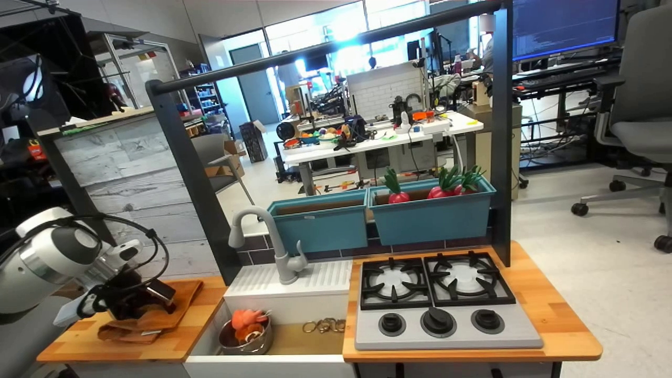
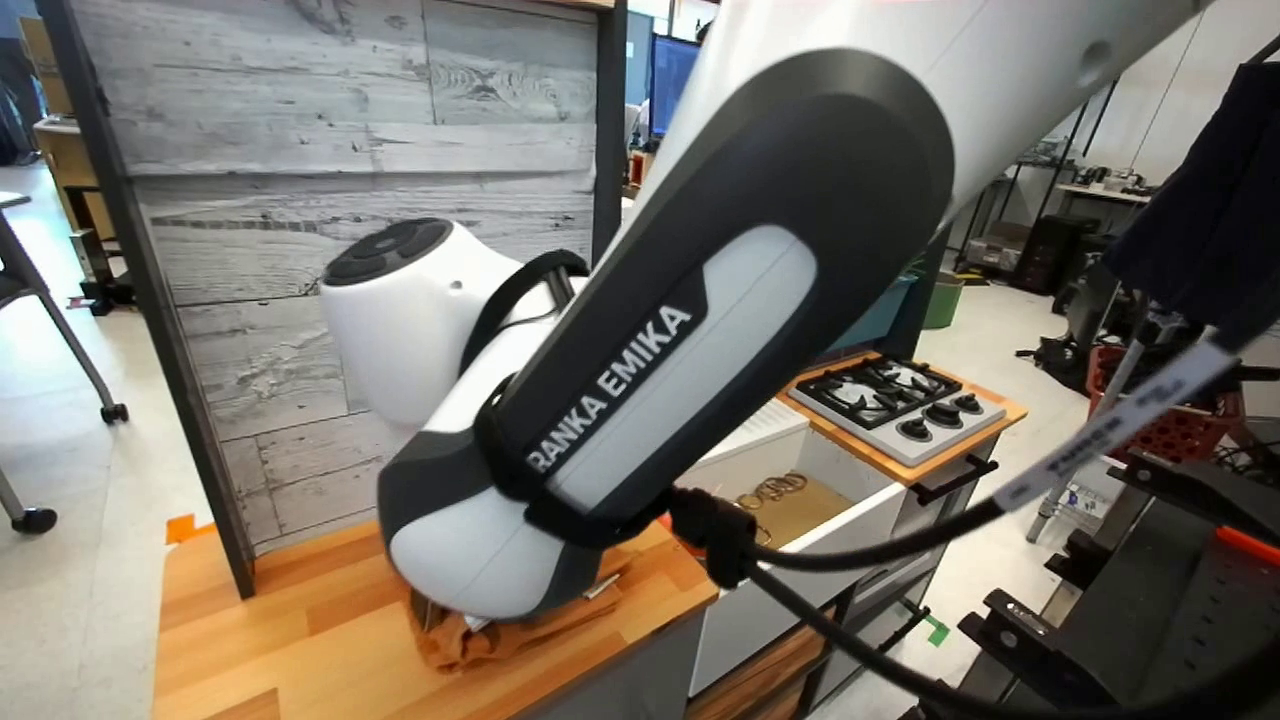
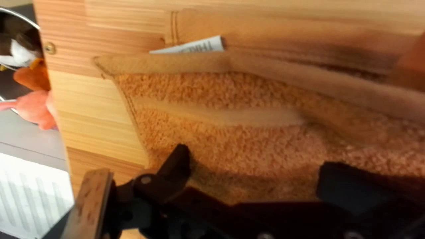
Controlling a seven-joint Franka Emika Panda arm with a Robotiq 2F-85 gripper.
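A folded orange-brown towel point(image 1: 186, 294) lies on the wooden counter. It also shows in an exterior view point(image 2: 520, 640), partly behind the arm. In the wrist view the towel point(image 3: 225, 142) fills the middle, with a white label point(image 3: 202, 44) at its fold. My gripper point(image 3: 255, 159) is open, its dark fingertips wide apart over the towel's terry side. Only towel cloth shows between them; I cannot tell whether the tips touch it. In an exterior view the gripper point(image 1: 144, 307) is low over the towel, pointing down. In the remaining exterior view the arm hides the gripper.
Beside the counter is a white sink point(image 1: 310, 310) with a metal pot point(image 1: 252, 346) of pink and orange toys and several rings point(image 1: 325, 325). A grey faucet point(image 1: 270, 231), a toy stove point(image 1: 446, 331), blue planters point(image 1: 320, 226) and a grey wooden panel point(image 2: 380, 120) stand around.
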